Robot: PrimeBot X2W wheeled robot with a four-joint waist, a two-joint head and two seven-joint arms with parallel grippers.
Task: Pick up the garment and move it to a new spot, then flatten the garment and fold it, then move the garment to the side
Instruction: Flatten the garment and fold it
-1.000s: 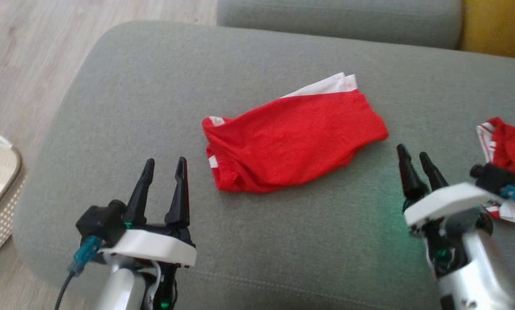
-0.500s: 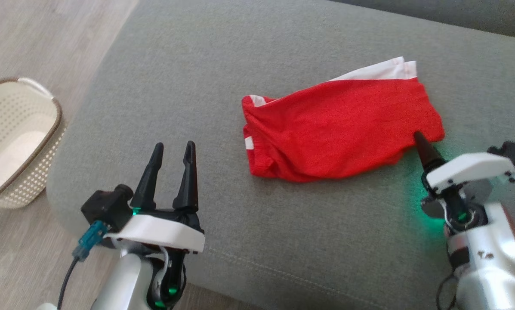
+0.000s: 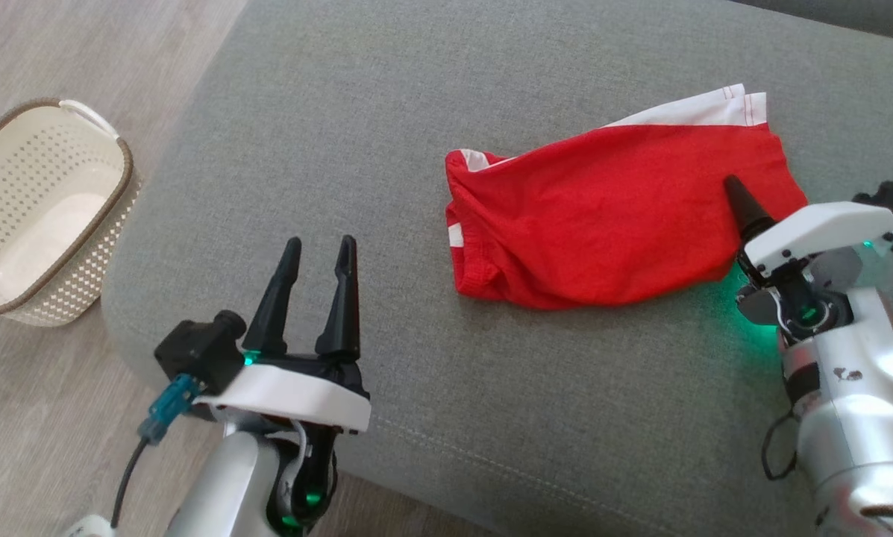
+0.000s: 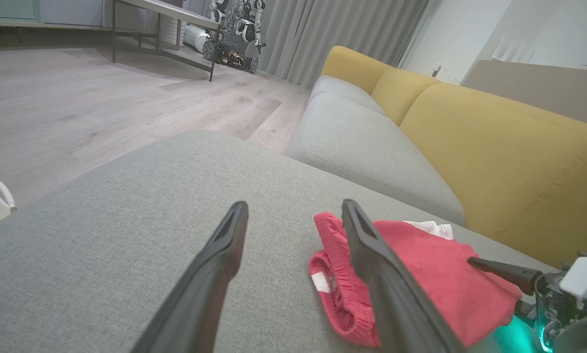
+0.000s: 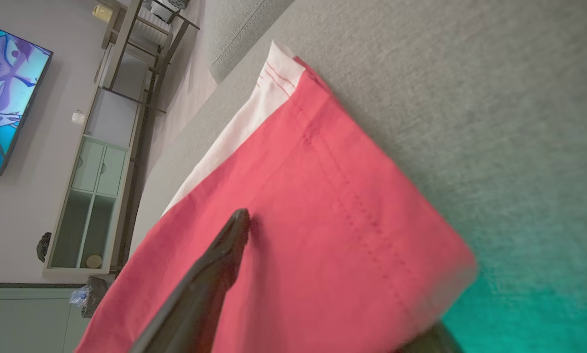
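The garment (image 3: 610, 216) is a red piece with a white hem, lying loosely folded on the grey sofa cushion (image 3: 386, 97). My right gripper (image 3: 744, 216) is at its right edge, open. One finger (image 5: 215, 264) rests on top of the red fabric (image 5: 322, 220), and the other is hidden beneath the edge. My left gripper (image 3: 319, 250) hovers open and empty near the cushion's front, well to the left of the garment. In the left wrist view the garment (image 4: 421, 279) lies partly behind my right-hand finger.
A white perforated basket (image 3: 43, 216) stands on the wood floor (image 3: 80, 60) left of the cushion. A yellow backrest (image 4: 494, 162) and a second grey cushion (image 4: 362, 142) lie beyond. The cushion's front edge runs close to my left arm.
The head camera has shifted, bringing the basket into view. My right gripper has moved forward from short of the garment to its right edge, with one finger now lying over the fabric.
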